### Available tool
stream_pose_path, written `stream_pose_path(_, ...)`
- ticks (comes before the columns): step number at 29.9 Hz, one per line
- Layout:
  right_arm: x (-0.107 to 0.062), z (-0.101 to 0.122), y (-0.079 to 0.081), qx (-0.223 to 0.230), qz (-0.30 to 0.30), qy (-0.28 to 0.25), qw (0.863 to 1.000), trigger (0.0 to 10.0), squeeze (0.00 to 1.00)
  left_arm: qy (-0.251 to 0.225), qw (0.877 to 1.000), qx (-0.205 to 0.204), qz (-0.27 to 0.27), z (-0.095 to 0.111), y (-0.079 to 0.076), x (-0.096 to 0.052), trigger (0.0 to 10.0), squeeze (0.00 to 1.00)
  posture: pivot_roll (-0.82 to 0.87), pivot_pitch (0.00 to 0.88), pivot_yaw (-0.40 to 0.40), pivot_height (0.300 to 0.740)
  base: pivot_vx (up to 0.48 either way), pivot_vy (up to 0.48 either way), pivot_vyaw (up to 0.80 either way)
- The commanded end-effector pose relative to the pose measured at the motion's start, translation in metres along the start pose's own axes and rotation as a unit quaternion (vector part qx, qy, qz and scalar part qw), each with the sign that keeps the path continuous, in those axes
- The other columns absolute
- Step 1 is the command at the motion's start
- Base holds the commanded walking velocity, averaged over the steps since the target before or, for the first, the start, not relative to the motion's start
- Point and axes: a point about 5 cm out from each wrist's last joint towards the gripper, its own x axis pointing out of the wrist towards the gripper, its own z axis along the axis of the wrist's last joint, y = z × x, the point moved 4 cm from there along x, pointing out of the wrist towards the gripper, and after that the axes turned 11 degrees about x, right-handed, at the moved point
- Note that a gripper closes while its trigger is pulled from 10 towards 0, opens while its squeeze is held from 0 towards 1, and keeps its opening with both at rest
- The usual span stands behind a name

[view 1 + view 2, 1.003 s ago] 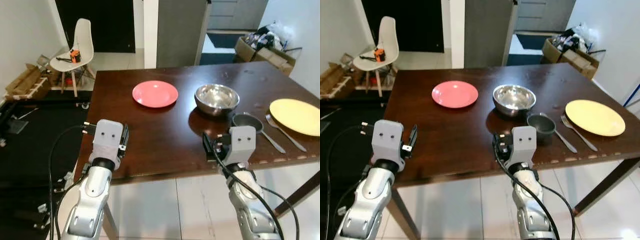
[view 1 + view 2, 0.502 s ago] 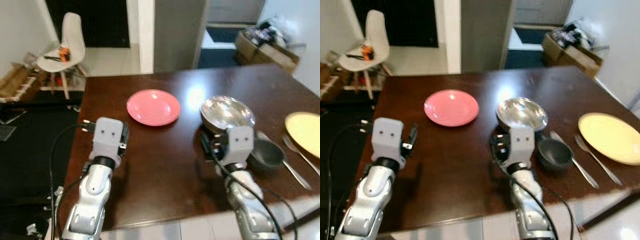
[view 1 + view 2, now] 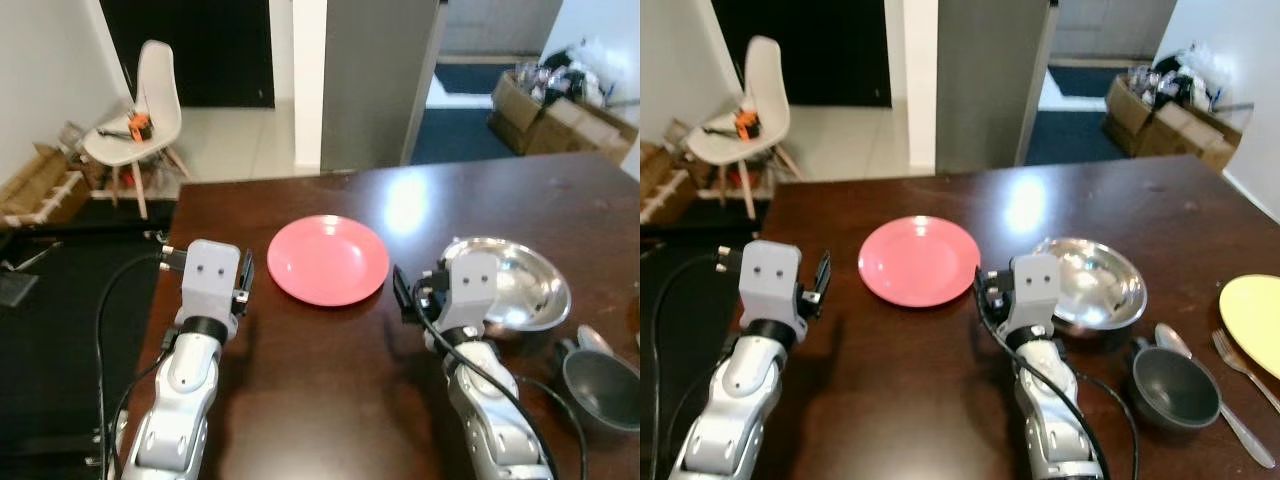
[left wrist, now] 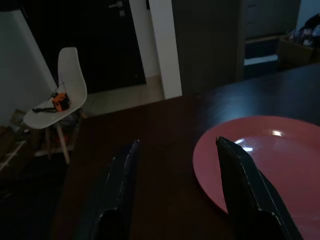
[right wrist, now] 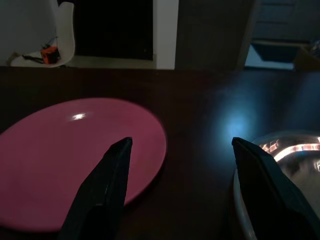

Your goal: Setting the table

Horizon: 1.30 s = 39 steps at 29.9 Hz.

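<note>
Both grippers are hovering low over the dark wooden table (image 3: pixel 330 400), each with its two black fingers spread apart and holding nothing. In the left wrist view the left gripper (image 4: pixel 177 192) is pointing past the edge of the pink plate (image 3: pixel 328 259); in the right wrist view the right gripper (image 5: pixel 182 192) is sitting between that plate and the steel bowl (image 3: pixel 1090 281).

One round, flat, glossy pink plate is lying toward the table's far-left part, with the one shiny, rounded metal bowl just to its right. One small dark grey cup (image 3: pixel 1175 387) is resting nearer the robot on the right, a spoon (image 3: pixel 1215 400) lying just beside it, a fork (image 3: pixel 1245 365) further right, and one yellow plate (image 3: pixel 1252 306) showing at the edge.

Light is glinting off the table's smooth, polished brown top. Beyond it, one white moulded chair (image 3: pixel 142 110) is standing on pale tiles beside a dark doorway, and cardboard boxes (image 3: pixel 560 95) are lying at the far right.
</note>
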Motion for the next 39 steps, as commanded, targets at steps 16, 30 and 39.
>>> stream_pose_path(16,0.013,-0.037,0.035,0.064,0.123,0.101,0.985,10.0,0.00,0.053,0.992,-0.006,-0.116,-0.019,-0.017,-0.010,10.0,0.00,0.01,0.012,0.089,0.740,0.000,0.000,0.00)
stream_pose_path(30,0.052,-0.039,0.039,0.015,0.156,0.129,0.979,10.0,0.00,0.039,0.982,0.019,-0.182,0.003,0.000,-0.018,10.0,0.00,0.12,0.105,0.121,0.740,0.000,0.000,0.00)
stream_pose_path(39,0.070,-0.033,0.034,-0.037,0.180,0.139,0.973,10.0,0.00,0.048,0.979,0.012,-0.199,0.013,0.014,-0.033,10.0,0.00,0.19,0.168,0.138,0.740,0.000,0.000,0.00)
